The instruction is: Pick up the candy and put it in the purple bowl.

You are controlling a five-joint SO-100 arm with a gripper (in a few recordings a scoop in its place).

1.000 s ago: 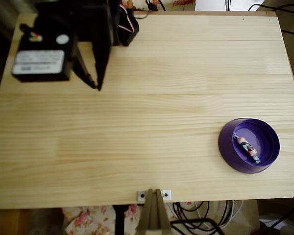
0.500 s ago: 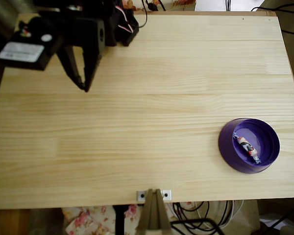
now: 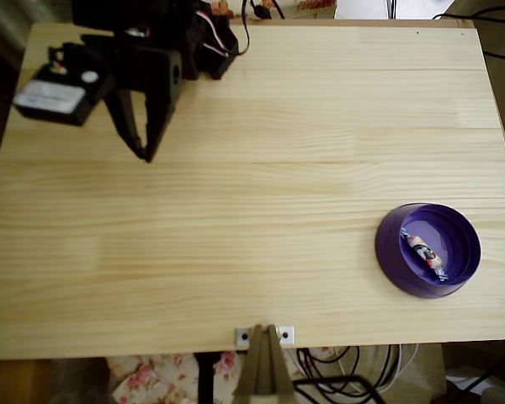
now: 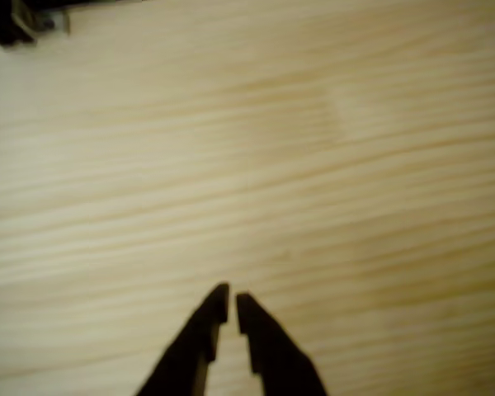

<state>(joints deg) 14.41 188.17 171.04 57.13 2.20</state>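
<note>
The candy (image 3: 424, 253) lies inside the purple bowl (image 3: 390, 252), resting on the bowl's lighter floor, with its length running from the upper left to the lower right in the overhead view. Its pinkish-white middle with dark marks sits near the bowl's centre, and its 2 twisted blue-and-white ends point toward opposite sides of the rim. The bowl stands on the pale wooden table (image 3: 261, 177) near the table's lower right corner in the overhead view, close to the right edge and a little in from the bottom edge.

The black arm reaches in from the table's upper left corner in that same view, well apart from the bowl. Its gripper (image 3: 144, 155) hangs over the bare wood near the left part of the top edge, with its 2 dark fingers tapering down to points that nearly meet. In the wrist view the gripper (image 4: 232, 307) shows its 2 fingertips with just a thin sliver of wood grain between them, so the jaws stand nearly closed and hold nothing. Below the fingertips in the wrist view there is plain, blurred wood grain, and a dark piece of hardware (image 4: 12, 21) sits at the upper left corner of that picture.

At the middle of the table's bottom edge in the overhead view a small metal bracket (image 3: 264, 336) is fixed, and dark cables (image 3: 345, 370) hang below that edge.
</note>
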